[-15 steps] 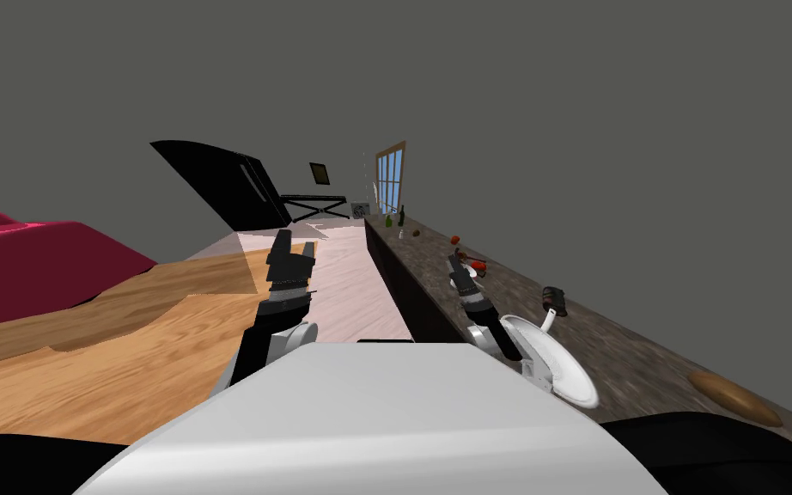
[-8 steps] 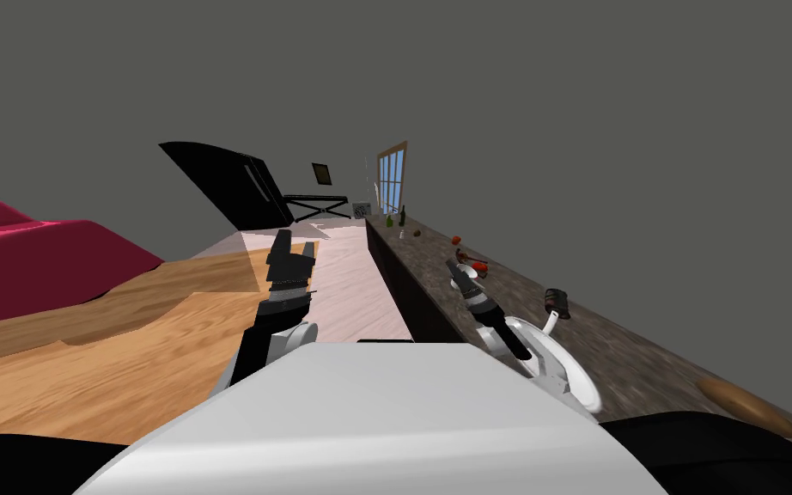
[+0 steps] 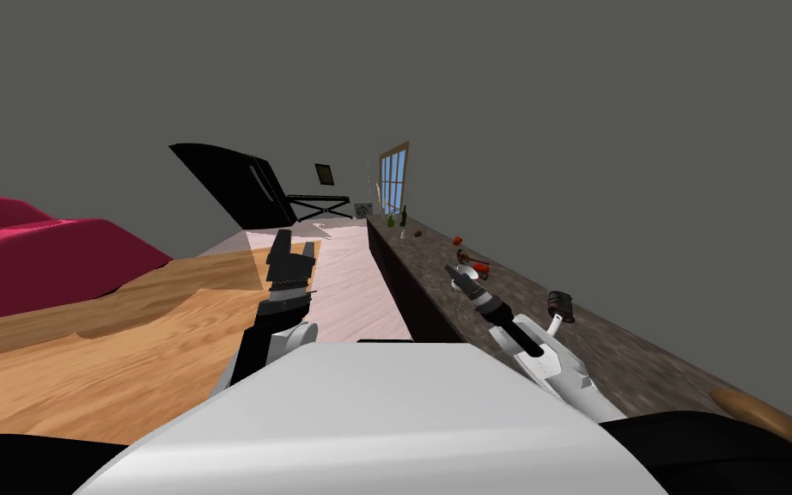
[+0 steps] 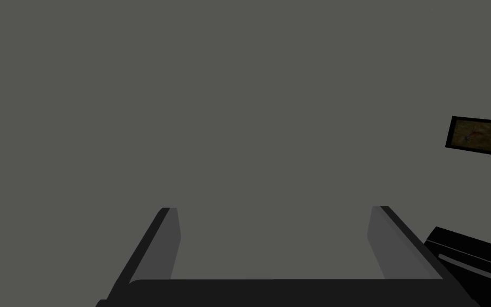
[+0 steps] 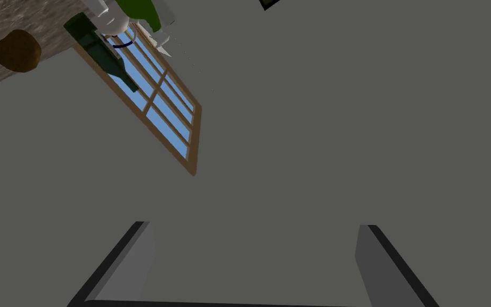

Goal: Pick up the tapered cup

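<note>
- Dark cup (image 3: 560, 302), my best guess for the tapered cup, sits on the table (image 3: 643, 361) towards the wall, beside the right forearm.
- Right gripper (image 5: 252, 229): fingers spread, empty, over the table's near edge. It's aimed along the table at the window (image 5: 154, 101), so it points past the cup and probably needs re-aiming.
- Left gripper (image 4: 273, 213): spread, empty, held over the floor (image 3: 128, 361), clear of the work.

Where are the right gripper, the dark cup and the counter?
right gripper (image 5: 252, 226), right wrist view, midway between its open fingertips.
dark cup (image 3: 560, 302), head view, middle of its side.
counter (image 3: 643, 361), head view, bare stretch of its top.
</note>
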